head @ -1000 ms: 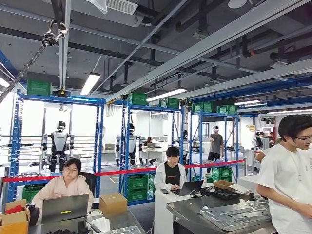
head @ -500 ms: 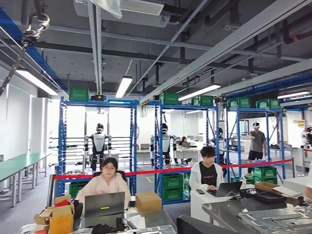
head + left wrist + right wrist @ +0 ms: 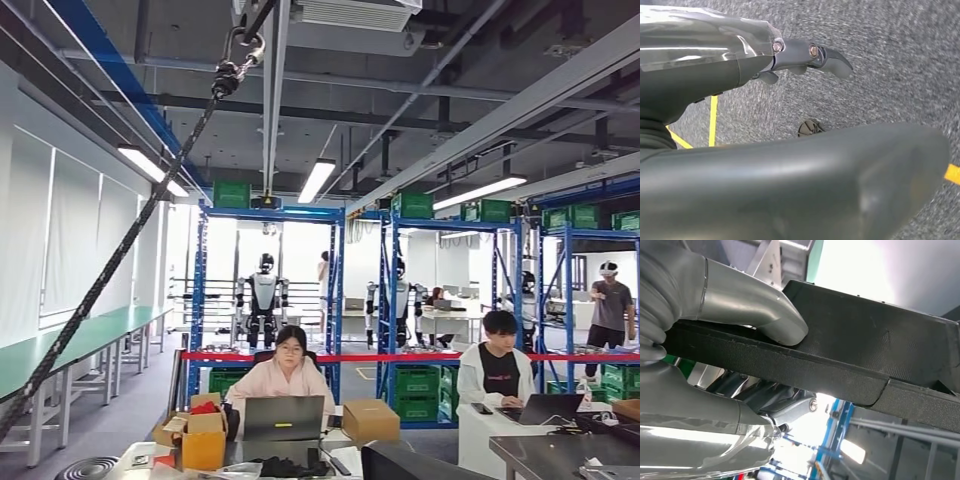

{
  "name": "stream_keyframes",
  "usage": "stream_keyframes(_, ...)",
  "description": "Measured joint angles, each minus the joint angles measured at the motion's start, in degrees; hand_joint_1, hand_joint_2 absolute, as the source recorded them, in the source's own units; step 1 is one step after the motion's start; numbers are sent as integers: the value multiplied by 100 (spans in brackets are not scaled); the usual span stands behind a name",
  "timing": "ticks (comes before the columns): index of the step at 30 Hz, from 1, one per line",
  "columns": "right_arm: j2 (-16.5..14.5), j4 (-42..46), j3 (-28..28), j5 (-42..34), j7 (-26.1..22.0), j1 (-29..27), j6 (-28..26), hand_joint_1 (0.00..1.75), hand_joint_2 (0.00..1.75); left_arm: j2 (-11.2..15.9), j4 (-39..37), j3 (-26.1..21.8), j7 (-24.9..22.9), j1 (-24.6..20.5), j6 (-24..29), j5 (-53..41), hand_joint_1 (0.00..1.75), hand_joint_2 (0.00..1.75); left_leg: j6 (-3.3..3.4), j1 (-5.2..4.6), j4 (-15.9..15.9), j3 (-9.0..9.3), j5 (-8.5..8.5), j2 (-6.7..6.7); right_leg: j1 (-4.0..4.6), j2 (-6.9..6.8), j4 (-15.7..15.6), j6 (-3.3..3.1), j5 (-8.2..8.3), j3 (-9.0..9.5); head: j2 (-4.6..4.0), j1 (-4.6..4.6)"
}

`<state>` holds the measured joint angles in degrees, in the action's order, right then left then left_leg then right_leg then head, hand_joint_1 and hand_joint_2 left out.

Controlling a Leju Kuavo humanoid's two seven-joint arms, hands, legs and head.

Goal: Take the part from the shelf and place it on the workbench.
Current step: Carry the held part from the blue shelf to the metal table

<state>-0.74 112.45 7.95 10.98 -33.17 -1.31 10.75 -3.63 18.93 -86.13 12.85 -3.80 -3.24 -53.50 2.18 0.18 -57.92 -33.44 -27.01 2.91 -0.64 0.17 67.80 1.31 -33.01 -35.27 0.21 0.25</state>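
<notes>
The right hand (image 3: pixel 734 355) gripped the black part (image 3: pixel 851 355), a flat textured piece, its thumb pressed on one face and its fingers (image 3: pixel 764 405) beneath. The left hand (image 3: pixel 791 125) hung over grey floor (image 3: pixel 896 65) with yellow lines, fingers apart and holding nothing. People sat at laptops before blue shelves (image 3: pixel 336 290).

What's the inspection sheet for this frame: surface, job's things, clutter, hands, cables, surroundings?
Surface: steel workbench at lower right.
Job's things: black part gripped by right hand.
Clutter: cardboard boxes, laptops on desks.
Hands: left hand hangs over grey floor, holds nothing.
Cables: braided tether runs up to ceiling rail.
Surroundings: blue shelves, green crates, parked robots, seated people, red barrier tape.
</notes>
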Motion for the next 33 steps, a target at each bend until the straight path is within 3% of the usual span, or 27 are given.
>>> stream_keyframes(2, 0, 3, -4, -33, 3, 9, 7, 175, 175, -8, -5, 2, 5, 0, -8, 1, 0, 175, -4, -30, -8, 10, -4, 80, 40, 72, -752, -92, 351, 304, -1, 1)
stream_keyframes(4, 0, 9, -8, -74, 6, 8, 25, 175, 175, -13, -11, 3, 14, 4, -13, 0, 0, 175, 5, -50, -28, -14, -16, 117, 41, 113, -1051, -62, 417, 405, -1, 2)
stream_keyframes(6, -1, 18, -16, -117, 2, -2, 45, 175, 175, -12, -11, 3, 21, 11, -13, -1, 0, 175, 14, -44, -36, -33, -19, 121, 35, 119, -1085, 0, 418, 403, -1, 2)
stream_keyframes(13, -7, 98, -56, -67, -65, 0, 40, 175, 175, -21, -13, 7, 27, 2, -17, -4, 0, 175, -29, -14, -16, -32, -1, 120, 63, 121, -1071, -42, 414, 397, -1, 2)
stream_keyframes(20, -45, 178, -93, 32, -41, 0, -55, 175, 175, -20, -13, 30, 38, 0, -21, -8, 0, 175, 23, -41, -14, -35, 9, 113, 20, 123, -1083, 11, 419, 401, -1, 2)
stream_keyframes(22, -52, 201, -101, 24, -41, 4, -57, 175, 175, -20, -13, 46, 41, -1, -21, -7, 0, 175, 66, -9, 45, -13, 45, 88, 26, 100, -878, 40, 250, 323, -1, 2)
stream_keyframes(25, -52, 212, -113, 10, -41, -6, -59, 175, 175, -19, -13, 54, 42, 3, -25, -7, 0, 175, 87, 5, 69, -8, 63, 55, 17, 50, 167, 79, -305, -137, -2, 2)
stream_keyframes(26, -52, 211, -120, 7, -41, -15, -59, 175, 175, -19, -13, 54, 42, 4, -26, -7, 0, 175, 86, 3, 67, -10, 62, 49, 12, 43, 455, 90, -394, -269, -1, 2)
stream_keyframes(27, -52, 211, -126, 3, -40, -21, -58, 175, 175, -20, -13, 54, 42, 6, -26, -7, 0, 175, 85, 2, 64, -12, 62, 47, 12, 38, 534, 95, -366, -304, -1, 2)
stream_keyframes(28, -52, 211, -131, 2, -40, -22, -58, 175, 175, -20, -13, 55, 42, 6, -27, -7, 0, 175, 82, 2, 60, -11, 60, 48, 12, 36, 371, 94, -227, -225, -1, 2)
stream_keyframes(31, -54, 218, -135, -3, -40, -9, -54, 175, 175, -31, -14, 60, 42, 2, -29, -5, 0, 175, 45, -3, 45, -4, 51, 66, 26, 72, -820, 28, 321, 348, -2, 1)
stream_keyframes(33, -56, 224, -136, -8, -40, 1, -52, 175, 175, -39, -15, 62, 42, 3, -30, -2, 0, 175, -18, -1, 47, -14, 57, 74, 54, 97, -1126, -30, 404, 481, -1, 1)
